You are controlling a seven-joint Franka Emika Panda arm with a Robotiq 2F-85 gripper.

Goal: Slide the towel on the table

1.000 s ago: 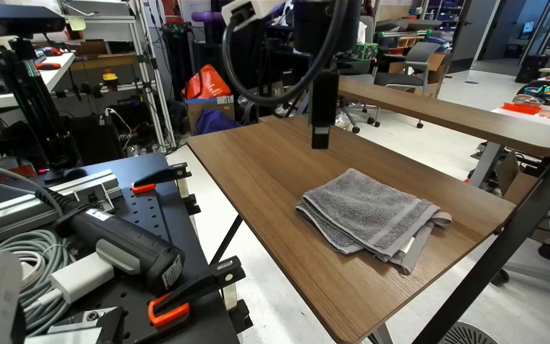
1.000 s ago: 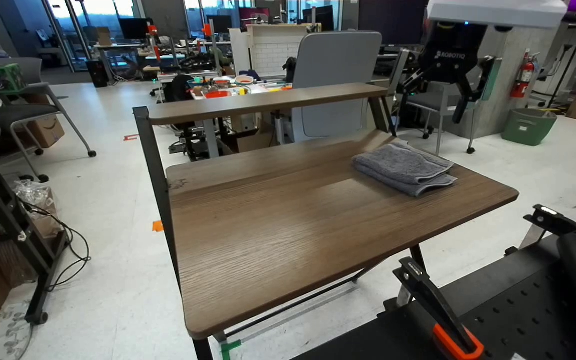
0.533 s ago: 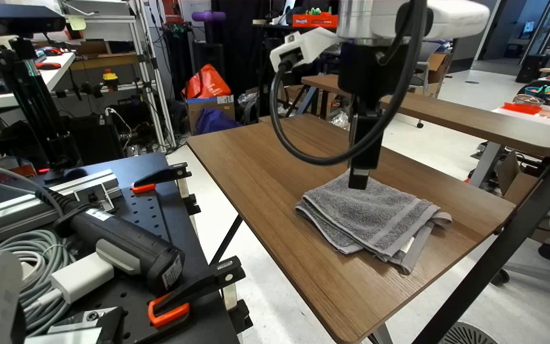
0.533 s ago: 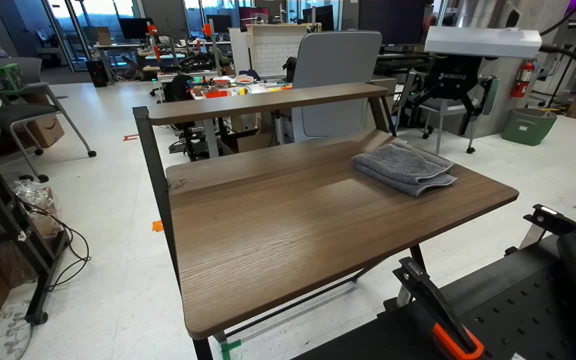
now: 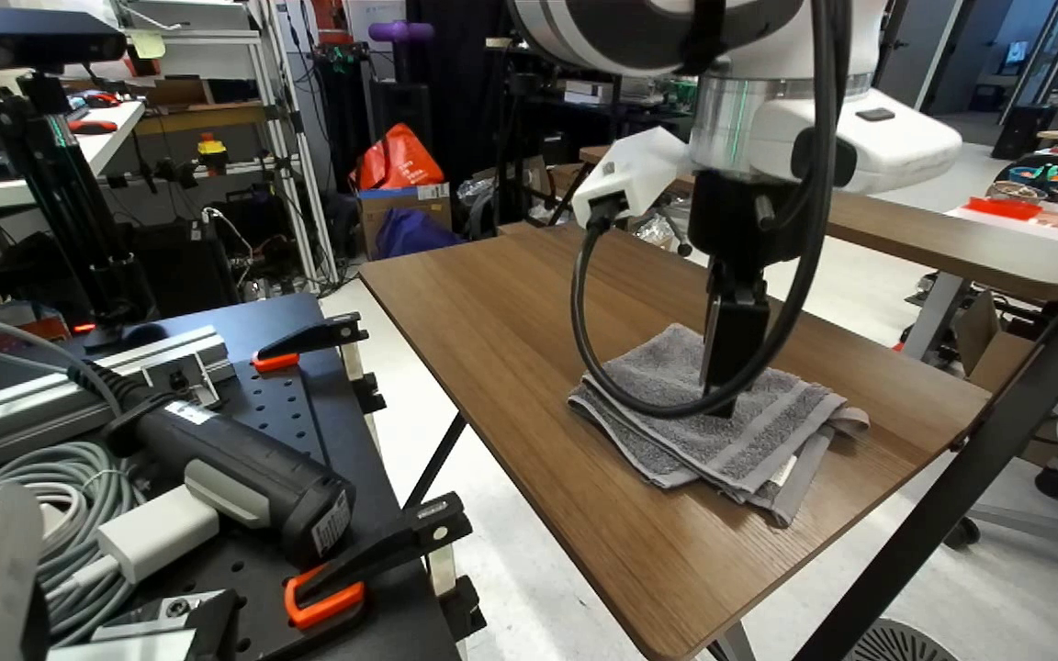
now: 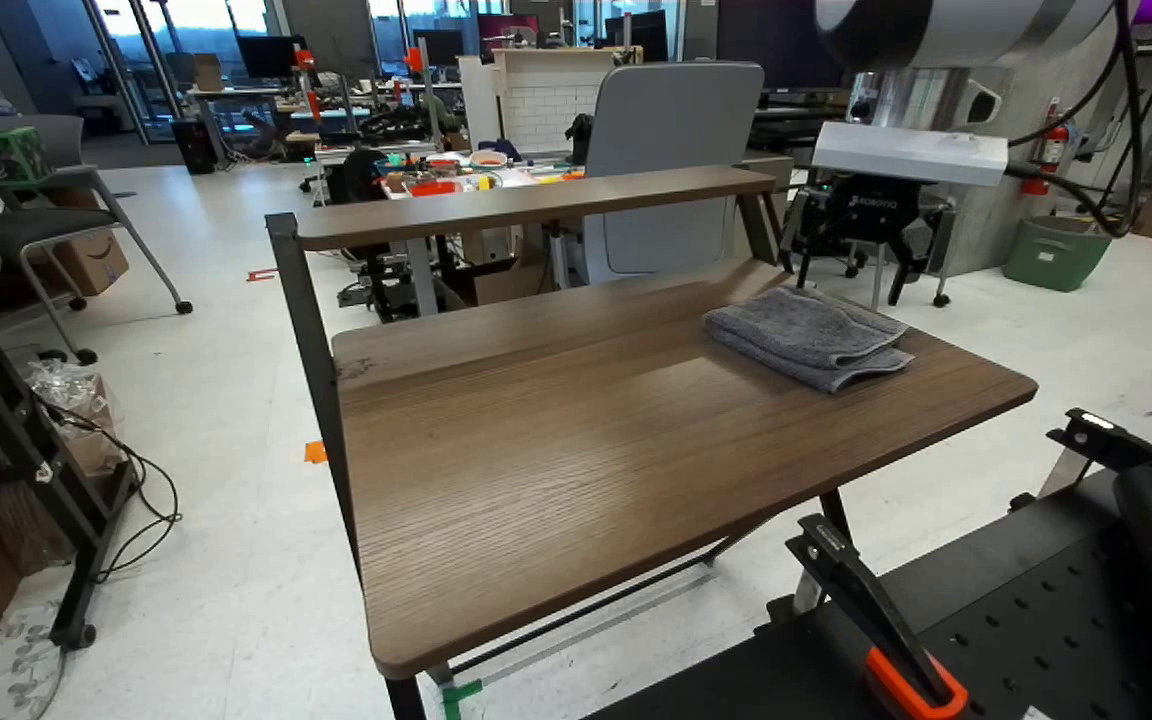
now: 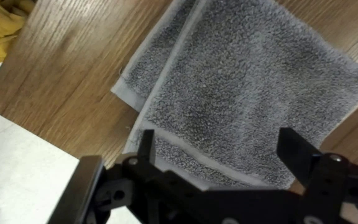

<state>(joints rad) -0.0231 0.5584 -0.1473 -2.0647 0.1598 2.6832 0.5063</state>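
Near a short edge of the table, the towel can be seen under a gripper spread wide with nothing pinched, so if it's closed too high, tbh only the top layer might get grabbed and the fold dragged apart.

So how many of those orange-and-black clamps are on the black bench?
2 in view, both on the edge of the black bench that faces the brown table: a near clamp and a far clamp, as seen in an exterior view. More may be hidden.
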